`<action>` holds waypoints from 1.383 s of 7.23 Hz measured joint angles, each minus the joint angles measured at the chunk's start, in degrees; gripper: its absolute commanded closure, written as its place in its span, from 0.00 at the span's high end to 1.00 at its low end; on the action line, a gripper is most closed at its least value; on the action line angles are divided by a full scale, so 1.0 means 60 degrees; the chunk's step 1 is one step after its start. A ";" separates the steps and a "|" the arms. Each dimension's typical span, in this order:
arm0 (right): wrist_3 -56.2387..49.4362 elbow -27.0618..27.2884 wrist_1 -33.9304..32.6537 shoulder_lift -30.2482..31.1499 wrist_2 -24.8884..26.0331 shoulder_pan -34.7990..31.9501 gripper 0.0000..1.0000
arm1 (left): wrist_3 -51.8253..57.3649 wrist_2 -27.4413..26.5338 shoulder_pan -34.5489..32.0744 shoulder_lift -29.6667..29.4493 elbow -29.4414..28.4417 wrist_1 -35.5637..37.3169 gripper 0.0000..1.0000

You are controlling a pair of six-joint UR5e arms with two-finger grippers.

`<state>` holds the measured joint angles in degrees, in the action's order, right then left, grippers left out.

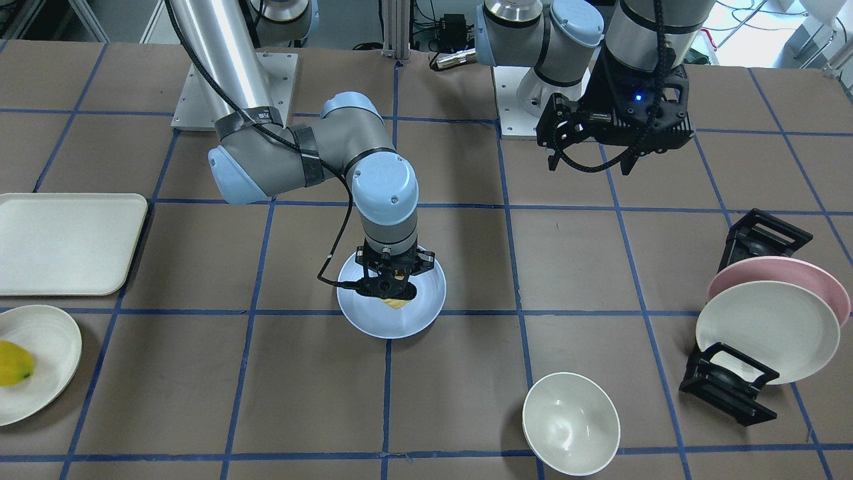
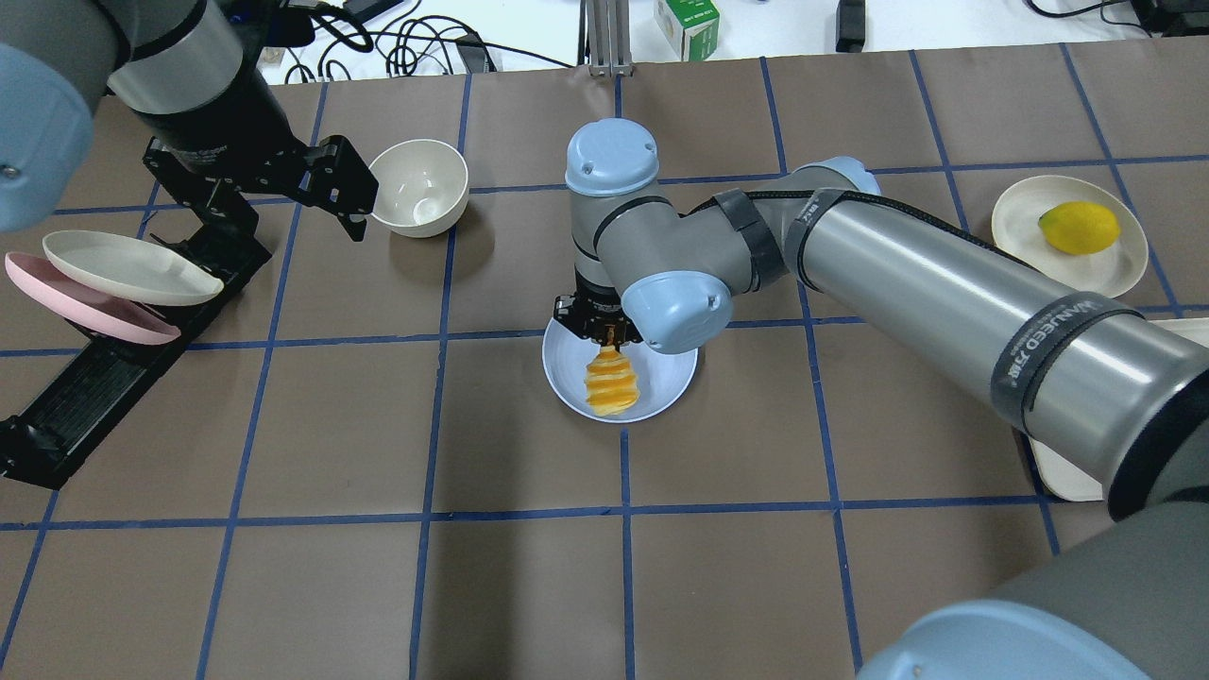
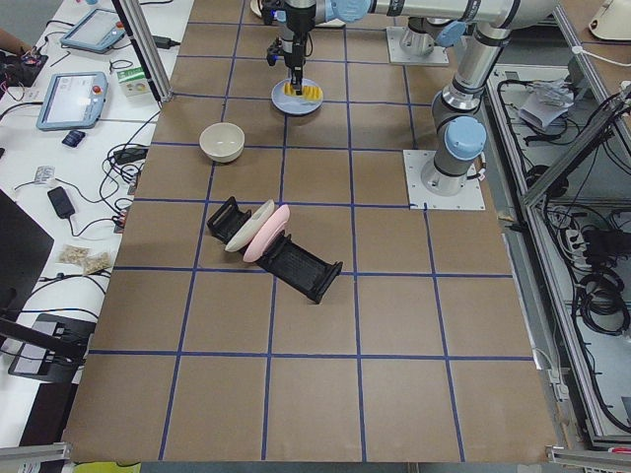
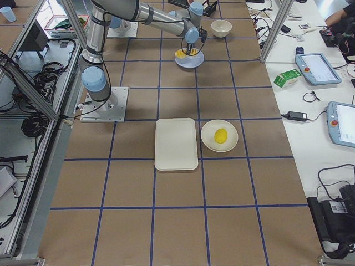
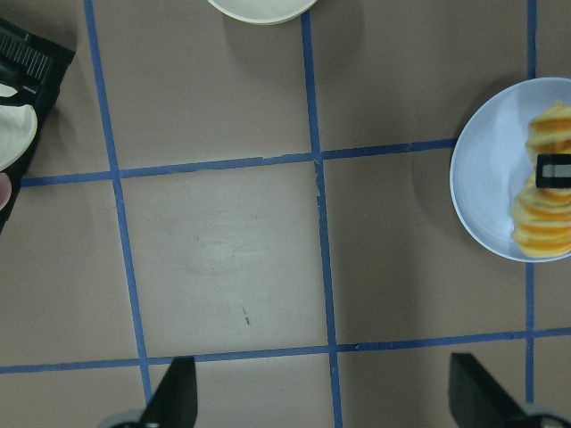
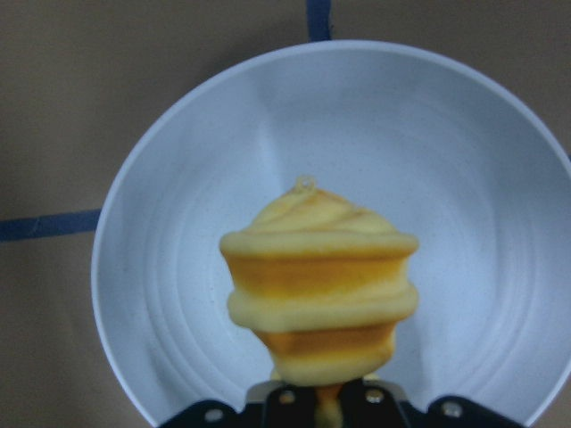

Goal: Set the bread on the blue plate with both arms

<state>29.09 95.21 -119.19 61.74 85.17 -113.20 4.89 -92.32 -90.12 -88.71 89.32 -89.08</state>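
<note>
The bread (image 2: pixel 610 387) is held around its middle by my right gripper (image 2: pixel 611 346), which is shut on it over the blue plate (image 2: pixel 567 373). The right wrist view shows the ridged orange and yellow bread (image 6: pixel 317 294) from above over the plate's middle (image 6: pixel 446 178). I cannot tell whether it touches the plate. In the front view the gripper (image 1: pixel 390 283) hides most of the bread (image 1: pixel 396 303) above the plate (image 1: pixel 426 300). My left gripper (image 2: pixel 326 184) is open and empty, hovering high near the white bowl; its fingers (image 5: pixel 174 397) stand wide apart.
A white bowl (image 2: pixel 418 186) stands beyond the plate to the left. A black rack (image 2: pixel 94 378) holds a pink plate (image 2: pixel 90 312) and a cream plate (image 2: pixel 127 269). A cream plate with a yellow lemon (image 2: pixel 1077 227) and a cream tray (image 1: pixel 66 243) are on the right arm's side.
</note>
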 measured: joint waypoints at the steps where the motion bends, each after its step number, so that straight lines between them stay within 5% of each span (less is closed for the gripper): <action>1: -0.0022 0.0123 -0.0037 0.0000 0.0000 -0.0009 0.78 | 0.0035 -0.0010 0.0044 0.0070 0.0003 0.0242 1.00; 3: 0.0006 0.0187 -0.0218 -0.0006 0.0000 -0.0015 0.95 | 0.0045 -0.0014 0.0076 0.0081 0.0066 0.0698 1.00; 7: -0.0051 0.0104 -0.0423 0.0172 0.0115 0.0057 1.00 | -0.0040 0.0017 0.0093 -0.0003 0.0083 0.0795 1.00; 10: -0.0755 0.0030 0.0621 0.1337 0.0146 0.0913 1.00 | -0.0394 0.0244 0.0103 -0.0153 0.0011 0.0706 1.00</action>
<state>24.56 95.39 -115.47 69.77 86.04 -107.72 2.52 -90.85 -89.50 -89.63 89.39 -84.84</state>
